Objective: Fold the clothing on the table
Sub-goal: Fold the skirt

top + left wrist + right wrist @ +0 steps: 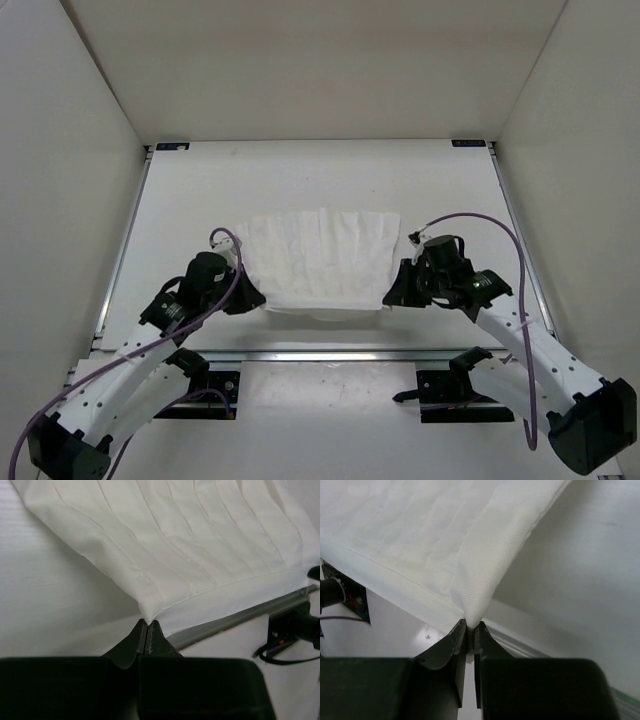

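- I am viewing the clothing (pixel 320 265) lying spread on the tabletop (pixel 320 180). It is sitting closer to the near edge than to the far edge, roughly midway between the left and right edges.
- The clothing is showing parallel crease lines running from its near hem toward its far side, and the far part is lying flat on the tabletop.
- The left tool (pixel 146 632) is pressing its two fingers together on the near-left corner of the clothing. In the left wrist view the fabric corner is tapering down into the closed tips.
- The right tool (pixel 470 630) is clamping the near-right corner of the clothing. In the right wrist view the hem is folding down into the narrow slit between the fingers.
- In the right wrist view the gripped corner is standing raised off the tabletop, with the surface showing beneath the hem.
- Both gripped corners are held up in the air, set back from the metal rail (pixel 330 353) running along the near edge of the tabletop.
- The near hem is stretching between the two tools, and I cannot tell from overhead whether its middle is touching the tabletop.
- Both arms are reaching inward from the near corners, each carrying a purple cable (pixel 470 218).
- Black corner brackets (pixel 172 146) are marking the far corners of the tabletop.
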{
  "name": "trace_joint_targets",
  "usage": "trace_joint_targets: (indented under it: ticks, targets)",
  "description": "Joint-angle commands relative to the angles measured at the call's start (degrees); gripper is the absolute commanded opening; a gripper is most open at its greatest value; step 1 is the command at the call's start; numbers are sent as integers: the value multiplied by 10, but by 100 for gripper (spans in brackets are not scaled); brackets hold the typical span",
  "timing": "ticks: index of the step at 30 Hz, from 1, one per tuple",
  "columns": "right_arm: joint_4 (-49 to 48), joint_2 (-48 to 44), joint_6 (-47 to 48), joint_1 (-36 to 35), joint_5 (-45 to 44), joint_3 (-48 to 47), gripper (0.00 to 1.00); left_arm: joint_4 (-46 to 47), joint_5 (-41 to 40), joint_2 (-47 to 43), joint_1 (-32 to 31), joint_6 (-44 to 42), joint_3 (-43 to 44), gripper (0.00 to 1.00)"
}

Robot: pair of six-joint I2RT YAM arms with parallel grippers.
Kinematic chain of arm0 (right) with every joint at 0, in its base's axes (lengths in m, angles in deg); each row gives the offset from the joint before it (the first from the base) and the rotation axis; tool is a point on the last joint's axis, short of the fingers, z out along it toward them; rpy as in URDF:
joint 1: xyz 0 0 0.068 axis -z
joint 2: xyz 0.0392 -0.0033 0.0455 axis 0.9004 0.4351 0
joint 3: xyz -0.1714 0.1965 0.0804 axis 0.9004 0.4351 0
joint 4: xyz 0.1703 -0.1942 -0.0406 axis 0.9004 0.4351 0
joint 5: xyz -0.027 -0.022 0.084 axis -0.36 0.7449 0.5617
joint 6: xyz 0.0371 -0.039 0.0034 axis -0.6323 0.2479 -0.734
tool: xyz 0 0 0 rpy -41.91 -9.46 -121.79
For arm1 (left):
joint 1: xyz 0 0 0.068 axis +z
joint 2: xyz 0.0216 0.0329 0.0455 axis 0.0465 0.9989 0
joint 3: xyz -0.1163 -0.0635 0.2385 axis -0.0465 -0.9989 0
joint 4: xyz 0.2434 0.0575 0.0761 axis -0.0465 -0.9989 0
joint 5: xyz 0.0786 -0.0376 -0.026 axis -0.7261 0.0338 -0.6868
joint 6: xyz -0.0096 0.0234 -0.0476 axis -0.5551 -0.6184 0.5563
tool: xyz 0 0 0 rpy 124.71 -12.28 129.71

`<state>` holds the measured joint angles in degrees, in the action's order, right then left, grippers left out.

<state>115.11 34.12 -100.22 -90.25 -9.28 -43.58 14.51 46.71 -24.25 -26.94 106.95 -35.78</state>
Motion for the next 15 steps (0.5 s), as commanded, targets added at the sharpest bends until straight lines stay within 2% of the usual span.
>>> trace_joint_targets:
  ticks: [1,7,10,15]
  targets:
    - [90,-46,-13,-11,-20,14,0,-99,11,-40,6,-10,9,0]
    - [166,-127,-11,-9,38,39,0,-177,56,-120,30,-10,1,0]
    - [219,-162,-4,6,67,39,0,-220,71,-146,52,-9,26,0]
    - [247,-178,25,71,148,10,0,-233,93,-115,91,-30,100,0]
